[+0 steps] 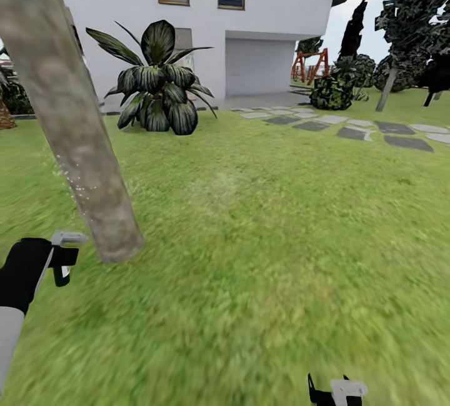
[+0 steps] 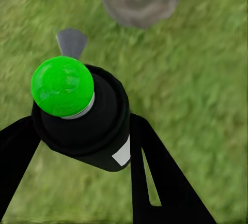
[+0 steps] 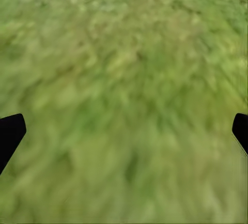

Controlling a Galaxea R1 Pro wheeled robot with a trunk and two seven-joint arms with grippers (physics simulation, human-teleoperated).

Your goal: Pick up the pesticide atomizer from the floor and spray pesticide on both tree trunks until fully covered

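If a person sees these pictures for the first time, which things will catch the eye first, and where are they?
First, the thick grey-brown tree trunk leaning across the head view's left side, with white pesticide specks on its lower bark. Next, in the left wrist view, the dark pesticide atomizer with a bright green dot on top, held between the left gripper fingers. Behind stands a white house beyond the lawn.
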